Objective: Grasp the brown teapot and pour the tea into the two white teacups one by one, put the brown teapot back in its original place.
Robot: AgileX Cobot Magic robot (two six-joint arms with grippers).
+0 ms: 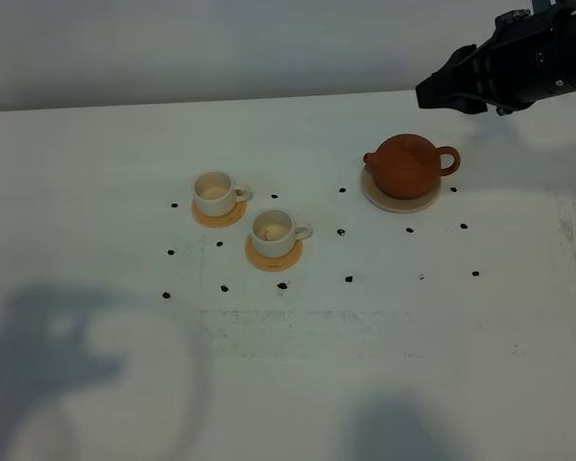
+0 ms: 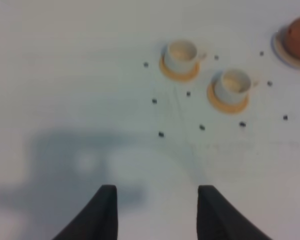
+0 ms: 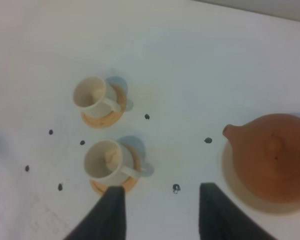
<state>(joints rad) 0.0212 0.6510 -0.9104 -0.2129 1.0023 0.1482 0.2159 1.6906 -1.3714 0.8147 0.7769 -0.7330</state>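
Note:
The brown teapot (image 1: 406, 163) sits with its lid on, on the cream saucer (image 1: 385, 200), spout toward the cups. The two white teacups (image 1: 214, 193) (image 1: 273, 232) stand left of it, each on an orange coaster. Their insides look pale and the tea is out of view. My right gripper (image 1: 445, 91) hovers above and behind the pot, apart from it. In the right wrist view the right gripper (image 3: 162, 205) is open and empty, with the teapot (image 3: 272, 157) off to one side. The left gripper (image 2: 157, 205) hangs open over bare table, far from the cups (image 2: 181, 54) (image 2: 233, 85).
Small black dots (image 1: 341, 231) are scattered over the white table (image 1: 298, 384) around the cups and saucer. The orange coasters (image 1: 232, 217) (image 1: 257, 258) stick out slightly from under the cups. Arm shadows fall on the front left of the table.

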